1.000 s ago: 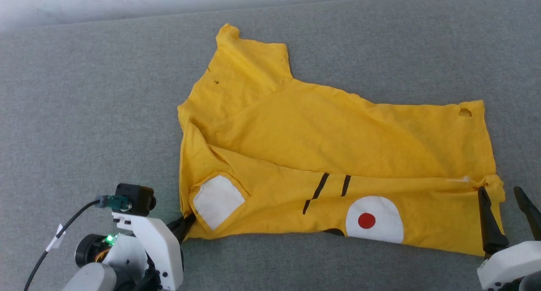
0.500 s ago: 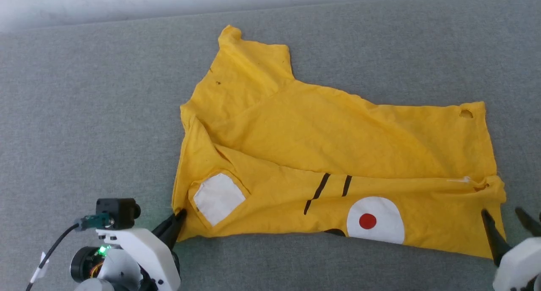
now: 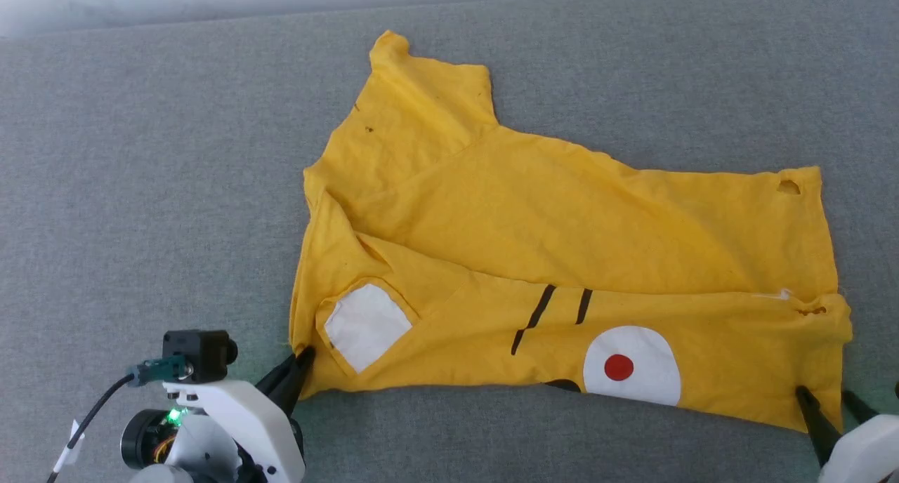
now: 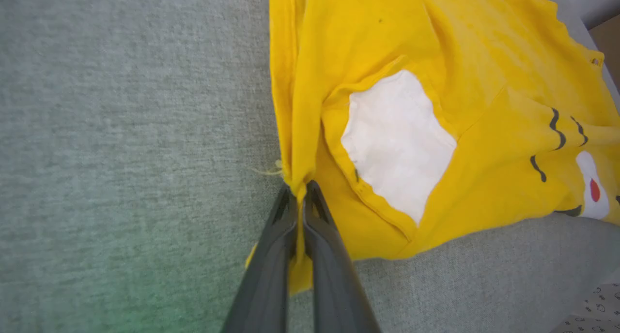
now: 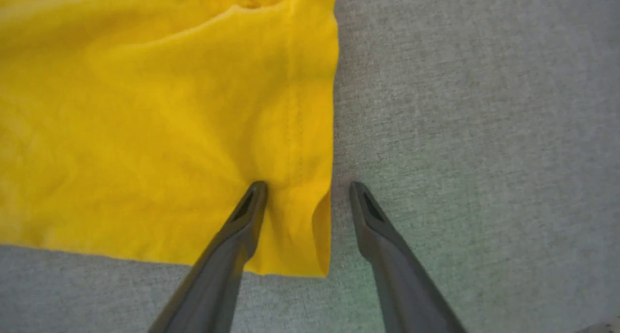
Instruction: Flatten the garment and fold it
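Nearest to the robot, at the lower left of the head view, the left gripper (image 4: 300, 188) has its two dark fingers pressed together. They pinch a small bunch of yellow cloth at the near left corner of the garment (image 3: 562, 223). In the left wrist view a little strip of the cloth goes down between the fingers.

At the lower right, the right gripper (image 5: 308, 188) is spread wide and grips nothing. One finger lies on the cloth just inside the side hem, the other lies on the grey fabric surface (image 3: 140, 188) just beside that hem. The near right corner of the garment is between them.

The garment lies spread on this surface, a little to the right of the middle, not fully flat. Its near part is a band folded over the rest. This band carries a white square patch (image 3: 365, 325) close to the left gripper, then two thin black line marks (image 3: 548, 307), then a white oval with a red dot (image 3: 632, 367) near the front edge. Behind the band there is plain yellow cloth with soft wrinkles. At the far right corner a small hole (image 3: 789, 187) is seen near the edge. Farthest away, at the upper left of the garment, a short sleeve (image 3: 421, 97) points away from the robot.
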Robot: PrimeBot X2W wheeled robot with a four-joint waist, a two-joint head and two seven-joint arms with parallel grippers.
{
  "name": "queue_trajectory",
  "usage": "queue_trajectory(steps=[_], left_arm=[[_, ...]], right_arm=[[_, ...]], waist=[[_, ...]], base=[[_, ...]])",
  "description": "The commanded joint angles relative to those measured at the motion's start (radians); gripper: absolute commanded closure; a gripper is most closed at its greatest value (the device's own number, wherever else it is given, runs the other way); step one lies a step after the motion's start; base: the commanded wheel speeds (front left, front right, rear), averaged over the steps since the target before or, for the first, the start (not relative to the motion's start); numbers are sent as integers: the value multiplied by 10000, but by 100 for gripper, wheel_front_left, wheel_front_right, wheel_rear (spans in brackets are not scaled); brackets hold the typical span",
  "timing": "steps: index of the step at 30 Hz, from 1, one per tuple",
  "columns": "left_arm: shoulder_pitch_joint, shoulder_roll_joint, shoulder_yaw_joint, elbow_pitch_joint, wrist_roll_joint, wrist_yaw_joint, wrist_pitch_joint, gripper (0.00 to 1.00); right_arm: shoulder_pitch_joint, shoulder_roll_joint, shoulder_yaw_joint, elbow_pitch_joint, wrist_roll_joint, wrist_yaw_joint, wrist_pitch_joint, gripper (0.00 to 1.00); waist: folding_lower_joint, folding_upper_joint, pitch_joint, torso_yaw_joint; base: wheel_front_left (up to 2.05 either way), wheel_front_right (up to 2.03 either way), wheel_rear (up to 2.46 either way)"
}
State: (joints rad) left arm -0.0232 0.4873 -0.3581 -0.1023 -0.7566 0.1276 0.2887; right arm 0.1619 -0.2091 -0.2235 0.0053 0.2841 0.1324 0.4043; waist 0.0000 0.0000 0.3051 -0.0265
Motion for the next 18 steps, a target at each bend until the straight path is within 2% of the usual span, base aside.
queue_trajectory(steps=[1, 5, 11, 18], left_arm=[[-57, -27, -19, 6, 54, 83, -17, 100], [-170, -46, -30, -9, 34, 71, -5, 100], [-262, -10, 99, -87, -57, 99, -30, 100], [670, 128, 650, -836, -729, 725, 357, 100]], right_arm=[[-81, 232, 62, 299, 220, -17, 191, 100], [-281, 305, 131, 475, 460, -17, 272, 100], [-521, -22, 88, -7, 442, -17, 96, 100], [-184, -183, -184, -1332, 454, -17, 704, 100]], waist=[[0, 0, 28, 8], [0, 0, 85, 27], [0, 0, -84, 45], [0, 0, -519, 175]], base=[[0, 0, 0], [0, 0, 0], [0, 0, 0], [0, 0, 0]])
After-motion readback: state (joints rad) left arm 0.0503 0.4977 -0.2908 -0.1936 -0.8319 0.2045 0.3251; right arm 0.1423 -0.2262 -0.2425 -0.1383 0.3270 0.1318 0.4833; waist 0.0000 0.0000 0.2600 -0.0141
